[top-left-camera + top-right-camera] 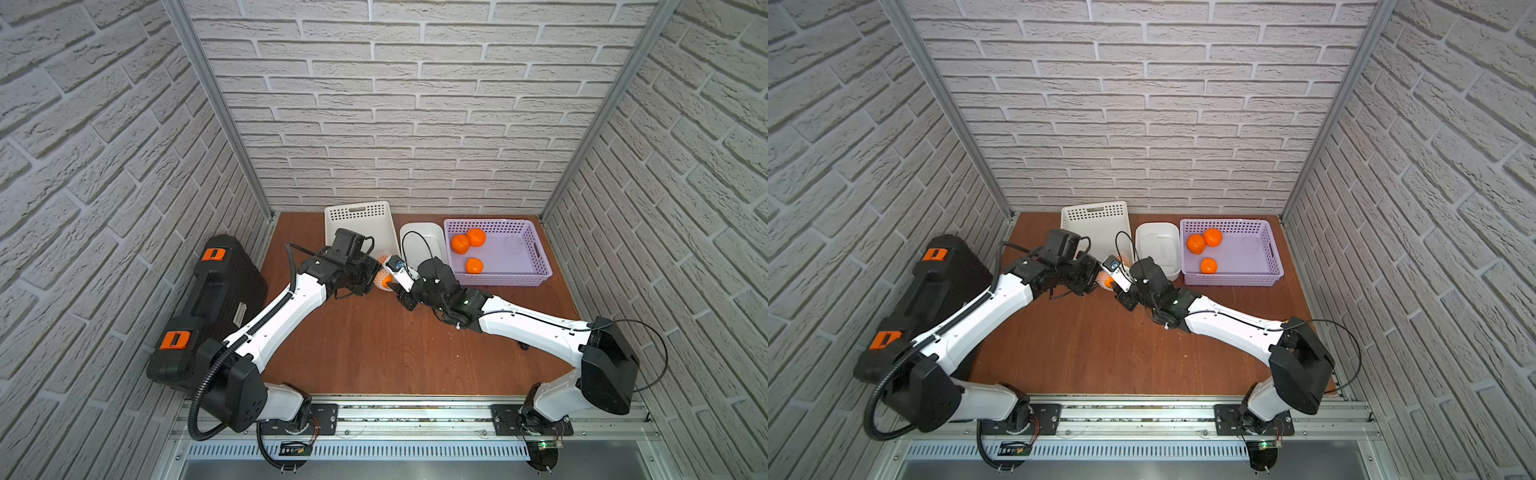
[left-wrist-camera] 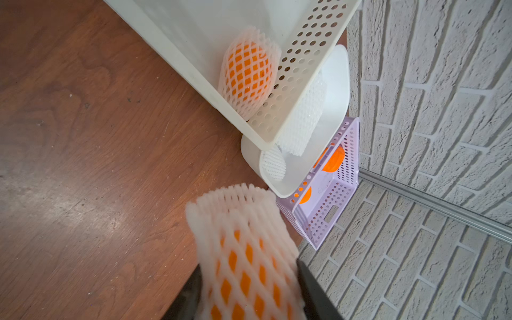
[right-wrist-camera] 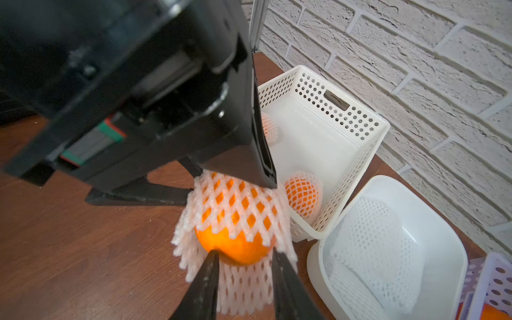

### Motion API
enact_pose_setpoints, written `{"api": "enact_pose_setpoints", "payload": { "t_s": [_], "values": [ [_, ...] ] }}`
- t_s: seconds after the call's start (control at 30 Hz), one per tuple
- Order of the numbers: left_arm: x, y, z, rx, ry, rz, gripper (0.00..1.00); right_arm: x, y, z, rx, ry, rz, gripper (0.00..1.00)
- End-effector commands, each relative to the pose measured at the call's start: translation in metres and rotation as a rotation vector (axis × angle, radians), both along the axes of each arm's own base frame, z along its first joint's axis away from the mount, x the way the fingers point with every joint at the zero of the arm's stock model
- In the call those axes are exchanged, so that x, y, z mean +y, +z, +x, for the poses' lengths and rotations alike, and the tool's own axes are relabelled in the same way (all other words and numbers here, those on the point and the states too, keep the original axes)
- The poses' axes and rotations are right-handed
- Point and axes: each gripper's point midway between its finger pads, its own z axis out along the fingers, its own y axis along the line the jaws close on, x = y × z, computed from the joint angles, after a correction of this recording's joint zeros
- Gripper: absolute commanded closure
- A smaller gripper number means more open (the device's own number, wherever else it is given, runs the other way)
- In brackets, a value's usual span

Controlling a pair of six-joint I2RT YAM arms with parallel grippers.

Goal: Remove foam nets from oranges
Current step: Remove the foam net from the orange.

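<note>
My left gripper point(image 2: 249, 277) is shut on an orange point(image 3: 235, 249) that still wears its white foam net point(image 3: 235, 202), held well above the table in front of the white basket. The net's rim is peeled back, so the orange's end is bare. My right gripper point(image 3: 245, 259) faces it, its tips touching that bare end and its fingers point(image 3: 205, 288) part open at the net's loose end point(image 3: 243, 288). In both top views the held fruit point(image 1: 385, 281) point(image 1: 1109, 281) peeks out between the two wrists. Two more netted oranges point(image 3: 302, 196) point(image 3: 270, 127) lie in the white basket.
The tilted white perforated basket point(image 1: 359, 212) stands at the back. Beside it a white tub point(image 1: 419, 226) holds removed nets point(image 3: 374, 249). The purple basket point(image 1: 536, 249) holds three bare oranges point(image 1: 460, 243). A black case point(image 1: 208, 307) with orange latches lies at the left.
</note>
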Motion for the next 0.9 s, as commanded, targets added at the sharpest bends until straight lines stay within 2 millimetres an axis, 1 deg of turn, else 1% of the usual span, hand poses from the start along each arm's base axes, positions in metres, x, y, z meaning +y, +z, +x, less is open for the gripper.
{"api": "enact_pose_setpoints", "payload": {
  "t_s": [0.0,0.1,0.2,0.23,0.3,0.4,0.43,0.63,0.87],
  "values": [
    [-0.005,0.014,-0.002,-0.051,-0.029,-0.028,0.56,0.009,0.009,0.000,-0.028,0.008,0.002,0.62],
    [-0.006,0.014,-0.002,-0.048,-0.033,-0.033,0.56,0.011,0.006,0.000,-0.052,0.002,-0.033,0.60],
    [-0.010,0.014,-0.003,-0.044,-0.045,-0.039,0.56,0.011,0.007,0.002,-0.084,-0.019,-0.047,0.58],
    [-0.012,0.014,-0.003,-0.042,-0.049,-0.044,0.56,0.012,0.008,0.002,-0.097,-0.021,-0.041,0.54],
    [-0.014,0.015,-0.005,-0.046,-0.059,-0.043,0.56,0.012,0.011,0.003,-0.114,-0.026,-0.034,0.39],
    [-0.017,0.015,-0.007,-0.043,-0.071,-0.044,0.56,0.012,0.012,0.006,-0.130,-0.037,-0.039,0.36],
    [-0.018,0.015,-0.007,-0.043,-0.076,-0.044,0.56,0.012,0.012,0.007,-0.135,-0.039,-0.041,0.34],
    [-0.021,0.019,-0.012,-0.049,-0.099,-0.045,0.56,0.011,0.012,0.013,-0.157,-0.055,-0.060,0.33],
    [-0.022,0.027,-0.013,-0.070,-0.106,-0.058,0.56,0.011,0.002,0.015,-0.150,-0.057,-0.089,0.37]
  ]
}}
